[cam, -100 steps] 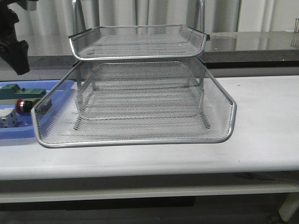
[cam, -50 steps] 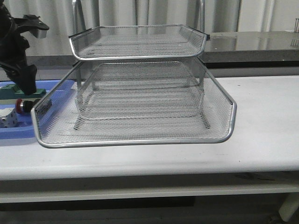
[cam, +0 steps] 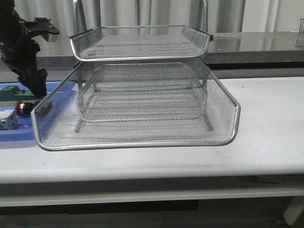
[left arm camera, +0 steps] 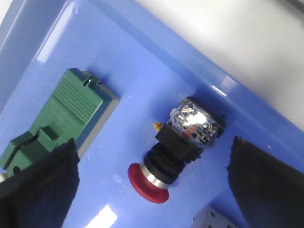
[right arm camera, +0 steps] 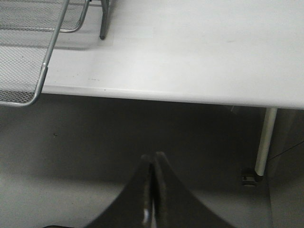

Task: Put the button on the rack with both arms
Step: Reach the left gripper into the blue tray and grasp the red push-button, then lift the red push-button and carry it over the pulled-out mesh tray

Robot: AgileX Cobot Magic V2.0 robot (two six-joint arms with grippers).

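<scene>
White tabletop [cam: 266, 123] under pale curtains, a grey counter behind. On it the silver wire-mesh rack [cam: 137, 102], lowest tray pulled forward, and beside that a flat blue tray [cam: 19, 135]. Above the blue tray, the left gripper [left arm camera: 152, 190], jaws spread wide, both dark fingers [left arm camera: 40, 183] hanging clear of everything. Between those fingers, untouched: the button [left arm camera: 178, 147], lying on its side on the blue floor, red cap toward the fingertips, clear rear block away from them. Just beyond one finger, a green block [left arm camera: 57, 118]; near the other, a grey corner of something unidentifiable. Off the table's front edge, the right gripper [right arm camera: 152, 190], fingers pressed together on nothing, the rack's rim off to one side.
</scene>
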